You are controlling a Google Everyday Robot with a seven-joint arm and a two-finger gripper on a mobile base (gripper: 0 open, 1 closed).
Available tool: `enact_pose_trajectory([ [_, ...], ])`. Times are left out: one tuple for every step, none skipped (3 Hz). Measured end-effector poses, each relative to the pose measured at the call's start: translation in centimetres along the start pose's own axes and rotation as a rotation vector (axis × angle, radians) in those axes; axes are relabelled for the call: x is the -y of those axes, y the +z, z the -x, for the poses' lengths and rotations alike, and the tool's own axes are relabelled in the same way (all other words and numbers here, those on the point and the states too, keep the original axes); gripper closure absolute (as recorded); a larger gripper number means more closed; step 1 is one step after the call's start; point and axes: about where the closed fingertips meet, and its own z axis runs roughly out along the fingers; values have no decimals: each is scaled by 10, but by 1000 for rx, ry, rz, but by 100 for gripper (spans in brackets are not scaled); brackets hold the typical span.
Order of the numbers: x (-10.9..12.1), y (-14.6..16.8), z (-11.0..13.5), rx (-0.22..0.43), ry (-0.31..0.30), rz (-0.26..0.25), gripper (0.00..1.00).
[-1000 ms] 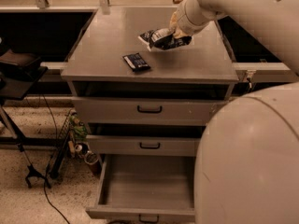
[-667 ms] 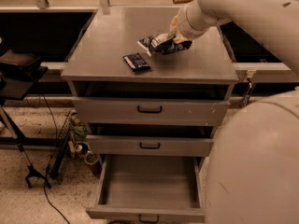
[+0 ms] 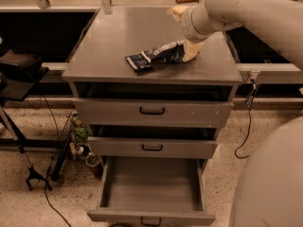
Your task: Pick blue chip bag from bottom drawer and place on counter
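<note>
The gripper (image 3: pixel 188 51) sits low over the right half of the desk (image 3: pixel 118 37). Its fingers (image 3: pixel 191 50) look open at the right end of the bag (image 3: pixel 165 53). The bag lies flat on the desk, just beside a small packet (image 3: pixel 138 62). Releasing it this low lets it settle rather than drop. The lowest of 3 drawers (image 3: pixel 151 188) stands open, and the release is already done.

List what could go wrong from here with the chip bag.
1. The gripper sits at the blue chip bag on the counter; withdrawing may drag the bag into the small dark packet beside it, near the front edge.
2. The bottom drawer stands open; the robot's body might bump it.
</note>
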Motion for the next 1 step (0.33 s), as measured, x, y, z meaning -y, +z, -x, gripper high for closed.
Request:
enact_pose_trajectory([
  [0,0,0,0,0,0,0],
])
